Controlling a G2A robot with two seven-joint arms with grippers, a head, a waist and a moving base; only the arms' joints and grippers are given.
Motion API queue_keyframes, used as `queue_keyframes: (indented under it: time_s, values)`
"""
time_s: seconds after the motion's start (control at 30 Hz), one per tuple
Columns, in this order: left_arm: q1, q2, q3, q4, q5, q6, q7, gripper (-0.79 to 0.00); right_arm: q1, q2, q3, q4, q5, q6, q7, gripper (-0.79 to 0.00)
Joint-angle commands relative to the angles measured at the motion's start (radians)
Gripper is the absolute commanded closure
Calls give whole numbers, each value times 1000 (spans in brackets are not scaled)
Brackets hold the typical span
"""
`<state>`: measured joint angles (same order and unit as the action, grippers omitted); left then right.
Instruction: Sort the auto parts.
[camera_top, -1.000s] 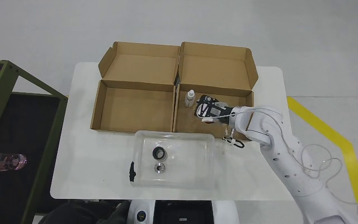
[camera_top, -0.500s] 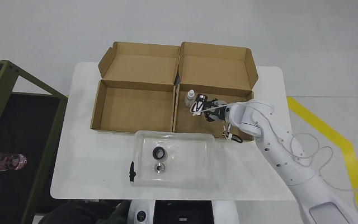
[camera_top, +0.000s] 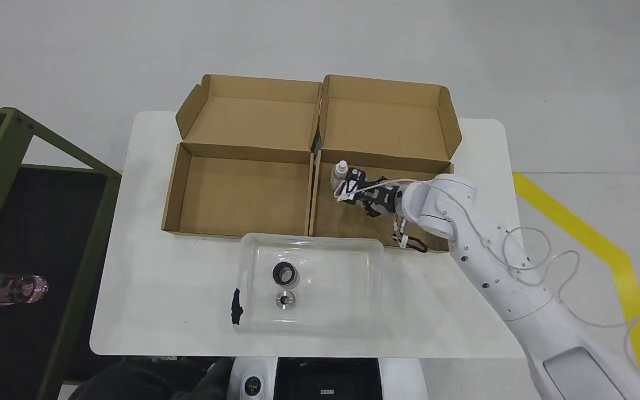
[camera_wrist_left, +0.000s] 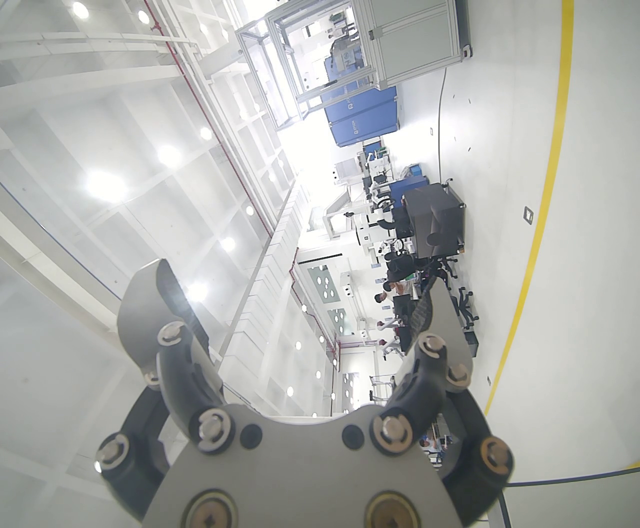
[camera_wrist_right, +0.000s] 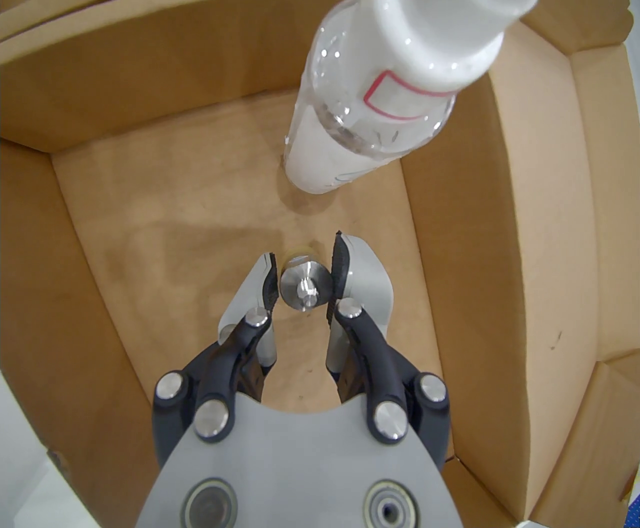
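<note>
Bench: a white bench (camera_top: 150, 250) is set with a left box (camera_top: 240, 195), a right box (camera_wrist_right: 550, 210) and a clear tray (camera_top: 365, 305) at the near edge
Right jaws: opening around a small metal part (camera_wrist_right: 300, 289) inside the right box, near the white bottle (camera_wrist_right: 370, 100)
Left jaws: held spread, nothing between

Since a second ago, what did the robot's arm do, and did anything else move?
The right gripper slid across the right cardboard box toward the white bottle and now sits close to it, opening around a small metal part. The bottle, the box and the black ring in the clear tray stayed put.
</note>
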<state>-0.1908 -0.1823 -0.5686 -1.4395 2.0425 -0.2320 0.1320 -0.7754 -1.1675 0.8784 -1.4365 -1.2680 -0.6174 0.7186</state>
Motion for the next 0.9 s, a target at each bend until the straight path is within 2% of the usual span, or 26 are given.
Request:
queue_keyframes:
  time_s: [0.0,0.07,0.27,0.6,0.77,0.87]
  values:
    - [0,0,0,0,0,0,0,-785,-1,-1,3,2,6,3,-8,-363]
    - [0,0,0,0,0,0,0,-785,-6,0,12,-5,14,5,-16,-413]
    - [0,0,0,0,0,0,0,-785,-49,15,75,-75,50,-6,-49,-471]
    - [0,0,0,0,0,0,0,-785,-186,51,213,-279,114,-38,-99,-551]
    - [0,0,0,0,0,0,0,-785,-252,62,247,-364,146,-63,-140,-554]
    - [0,0,0,0,0,0,0,-785,-287,66,251,-417,155,-84,-166,-610]
